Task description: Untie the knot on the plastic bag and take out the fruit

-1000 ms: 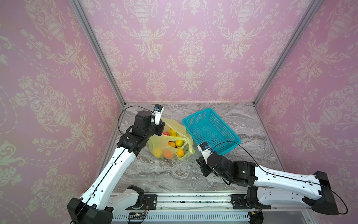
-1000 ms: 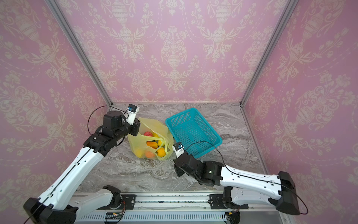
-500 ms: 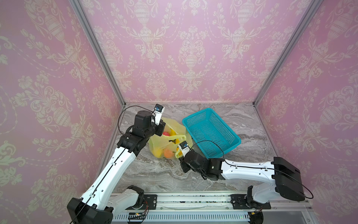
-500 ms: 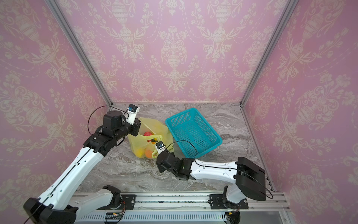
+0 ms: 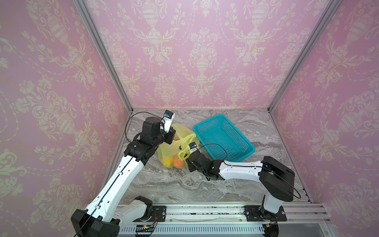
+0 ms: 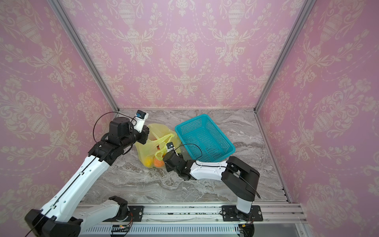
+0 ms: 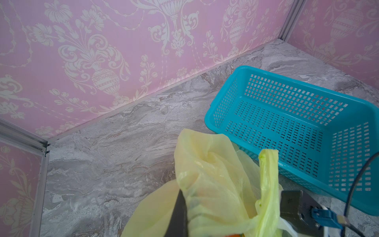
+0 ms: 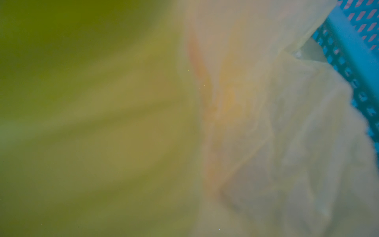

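Two grippers at thin yellow-green plastic bag (image 5: 168, 148), frame centre: left gripper (image 5: 174, 137) clamped on film; right gripper (image 5: 185, 157) jaws hidden, cannot tell.

focus: very close and blurred throughout
plastic bag (image 8: 276, 133): translucent yellow-green film filling nearly the whole frame, right up against the lens
darker part: olive-green with soft streaks
orange streak (image 8: 225, 98): faint, behind the film in the middle; what it is cannot be told
paler part: creased folds
basket (image 8: 348, 51): teal mesh wall and rim in one corner, just beside the bag, pink showing through its holes
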Robot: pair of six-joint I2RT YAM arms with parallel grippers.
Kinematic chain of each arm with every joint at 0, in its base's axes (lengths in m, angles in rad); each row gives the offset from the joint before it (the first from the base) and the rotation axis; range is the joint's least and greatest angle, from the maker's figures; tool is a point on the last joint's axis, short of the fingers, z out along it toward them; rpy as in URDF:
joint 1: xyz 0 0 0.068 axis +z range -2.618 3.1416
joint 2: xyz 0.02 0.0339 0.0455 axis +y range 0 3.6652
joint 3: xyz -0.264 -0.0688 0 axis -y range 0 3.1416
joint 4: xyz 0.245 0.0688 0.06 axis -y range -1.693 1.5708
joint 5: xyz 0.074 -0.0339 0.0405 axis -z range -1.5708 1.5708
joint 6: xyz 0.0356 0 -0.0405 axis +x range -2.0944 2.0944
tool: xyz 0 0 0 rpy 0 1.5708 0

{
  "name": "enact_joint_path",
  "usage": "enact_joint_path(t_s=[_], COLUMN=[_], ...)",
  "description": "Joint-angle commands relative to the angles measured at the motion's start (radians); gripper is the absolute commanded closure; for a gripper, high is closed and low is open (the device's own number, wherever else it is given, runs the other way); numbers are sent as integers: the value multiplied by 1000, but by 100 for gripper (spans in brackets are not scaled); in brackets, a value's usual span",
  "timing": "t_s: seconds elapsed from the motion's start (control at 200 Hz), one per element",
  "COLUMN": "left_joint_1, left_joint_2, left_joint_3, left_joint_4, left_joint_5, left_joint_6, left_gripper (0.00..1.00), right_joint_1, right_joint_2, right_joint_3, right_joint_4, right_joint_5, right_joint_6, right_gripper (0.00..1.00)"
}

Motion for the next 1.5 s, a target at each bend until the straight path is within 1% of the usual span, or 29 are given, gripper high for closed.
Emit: enact_joint_path(t_s=[0.0,0.08,0.19,0.37,0.46,0.575,0.635,0.721,0.841,0.941,1.096,1.261,1.381,1.496], left_joint_1=[4,4,3,4,4,4,4,4,4,4,4,4,4,6], left_joint_2=[-13,-14,-14,-14,-14,-14,-14,-13,-9,-7,-7,-5,-7,-5], left_joint_3=[-11,-9,-11,-11,-10,-10,-10,-10,-10,-9,-9,-8,-9,-7], left_joint_4=[36,34,37,36,37,37,38,38,38,37,38,40,42,43], left_joint_5=[30,30,30,31,33,35,35,34,36,35,39,56,65,68], left_joint_6=[-15,-15,-15,-15,-15,-16,-15,-15,-15,-15,-15,-17,-16,-19], left_gripper=[100,100,100,100,100,100,100,100,100,100,100,100,100,100], right_joint_1=[2,2,1,-11,-19,-20,-23,-23,-25,-34,-50,-62,-64,-64], right_joint_2=[32,67,126,215,222,195,179,152,120,123,190,295,350,360], right_joint_3=[49,79,127,219,212,181,175,156,151,164,230,304,355,370], right_joint_4=[-60,-115,-152,-204,-191,-161,-160,-139,-119,-109,-127,-130,-146,-164], right_joint_5=[36,71,88,81,57,48,51,48,68,79,115,103,82,79], right_joint_6=[10,15,10,21,34,28,25,7,-13,-19,-12,-12,-15,-14], right_gripper=[33,24,20,21,29,36,38,38,29,27,26,24,28,43])
